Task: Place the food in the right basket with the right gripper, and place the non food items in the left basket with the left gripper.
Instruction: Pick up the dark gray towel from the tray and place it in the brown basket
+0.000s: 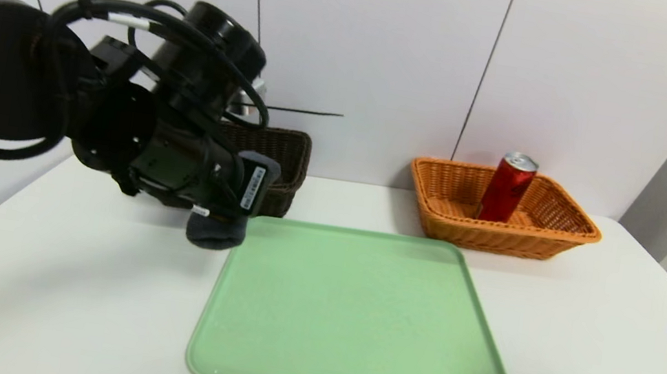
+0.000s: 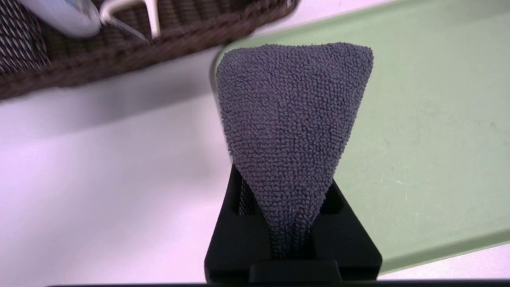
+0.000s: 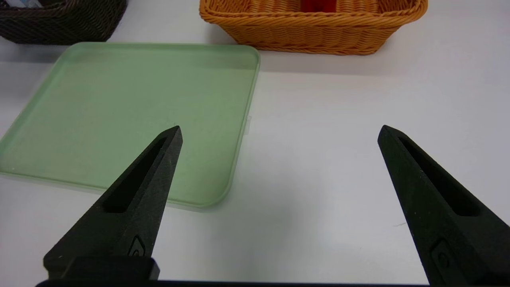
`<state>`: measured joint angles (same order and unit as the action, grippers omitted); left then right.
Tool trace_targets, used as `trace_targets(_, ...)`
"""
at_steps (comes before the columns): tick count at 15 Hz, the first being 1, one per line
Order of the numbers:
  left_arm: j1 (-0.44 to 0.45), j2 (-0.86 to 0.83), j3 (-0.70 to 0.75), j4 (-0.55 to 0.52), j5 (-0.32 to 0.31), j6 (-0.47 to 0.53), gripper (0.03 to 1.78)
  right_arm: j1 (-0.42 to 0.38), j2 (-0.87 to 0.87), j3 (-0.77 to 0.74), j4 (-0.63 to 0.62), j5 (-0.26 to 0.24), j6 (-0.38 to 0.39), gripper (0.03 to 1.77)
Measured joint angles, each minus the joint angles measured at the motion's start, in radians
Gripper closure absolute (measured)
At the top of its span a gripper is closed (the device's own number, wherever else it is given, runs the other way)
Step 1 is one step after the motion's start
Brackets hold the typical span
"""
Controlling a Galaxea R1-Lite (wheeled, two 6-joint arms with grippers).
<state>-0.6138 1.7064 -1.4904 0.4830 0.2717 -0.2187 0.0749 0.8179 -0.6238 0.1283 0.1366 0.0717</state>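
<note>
A white table [image 1: 66,280] stands against a white panelled wall, with a green tray [image 1: 354,320] lying flat in the middle of it. My left gripper [image 2: 293,223] hangs above the table near the tray's far left corner, its fingers clamped on the rolled dark grey cloth [image 2: 293,119]. The cloth bulges out beyond the fingertips and sticks out on either side of them in the head view, clear of the table below. Just past the fingertips sits the dark brown basket [image 1: 285,160], and in the left wrist view I can make out white items [image 2: 75,16] lying inside it, too blurred to name. My right gripper [image 3: 279,135] is parked above the table's right edge, its fingers [image 3: 139,191] spread wide apart with nothing between them. Ahead of those fingertips, beyond the tray, stands the orange basket [image 1: 561,235], and the red can [image 1: 506,188] leans inside it, silver top up.
</note>
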Motion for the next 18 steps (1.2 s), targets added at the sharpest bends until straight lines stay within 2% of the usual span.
trace_targets(4, 0.161, 0.042, -0.086, -0.166, -0.196, 0.246, 1.57, 0.000, -0.011, 0.003, 0.005, 0.001, 0.000, 0.10)
trace_targets(7, 0.234, 0.120, -0.165, -0.207, -0.300, 0.425, 1.57, 0.000, -0.013, 0.003, 0.004, 0.003, 0.000, 0.11)
trace_targets(10, 0.259, 0.209, -0.242, -0.217, -0.328, 0.547, 1.57, 0.000, -0.010, 0.005, 0.004, 0.005, -0.001, 0.11)
trace_targets(13, 0.264, 0.294, -0.300, -0.275, -0.330, 0.667, 1.57, 0.000, -0.011, 0.007, 0.003, 0.003, -0.001, 0.11)
trace_targets(15, 0.284, 0.354, -0.341, -0.325, -0.330, 0.782, 1.57, 0.000, -0.012, 0.007, 0.004, -0.001, -0.001, 0.11)
trace_targets(18, 0.331, 0.434, -0.416, -0.331, -0.329, 0.910, 1.57, 0.000, -0.013, 0.014, 0.004, -0.005, 0.000, 0.10)
